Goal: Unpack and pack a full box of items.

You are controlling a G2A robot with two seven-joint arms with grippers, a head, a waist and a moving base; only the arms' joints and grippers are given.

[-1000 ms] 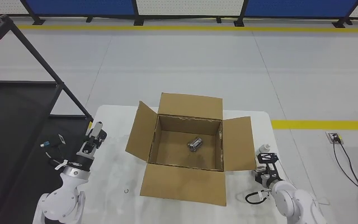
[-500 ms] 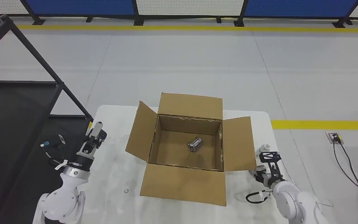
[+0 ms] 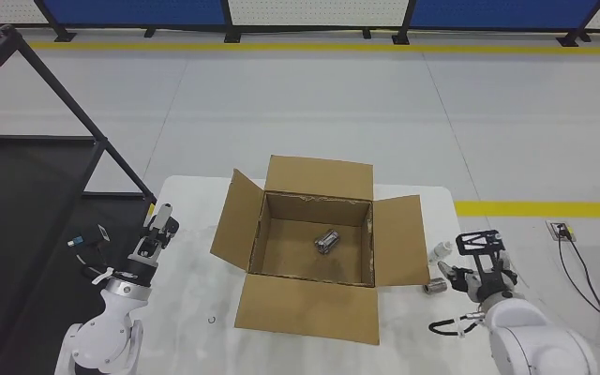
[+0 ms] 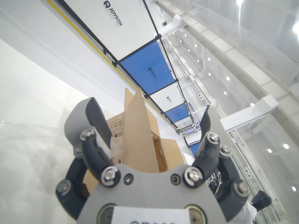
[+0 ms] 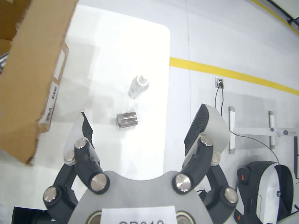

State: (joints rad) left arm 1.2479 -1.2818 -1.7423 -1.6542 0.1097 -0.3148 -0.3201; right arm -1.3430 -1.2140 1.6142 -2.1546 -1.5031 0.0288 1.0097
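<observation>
Left gripper (image 4: 151,108): claw spread, empty, near the left edge of the table (image 3: 187,309). Centre: cardboard box (image 3: 309,314), flaps open, one metal cylinder (image 3: 326,242) inside. Right of the box: second cylinder (image 5: 127,120) and small bottle (image 5: 138,86) lying on the table. Right gripper (image 5: 143,111): claw spread, empty, near both.

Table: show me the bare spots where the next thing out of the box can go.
Widest bare patch on the table: between the box's left flap and the left gripper, with a small ring near the front. Crowded: the narrow strip past the right flap, where the bottle and metal cylinder sit by the open right gripper.
</observation>
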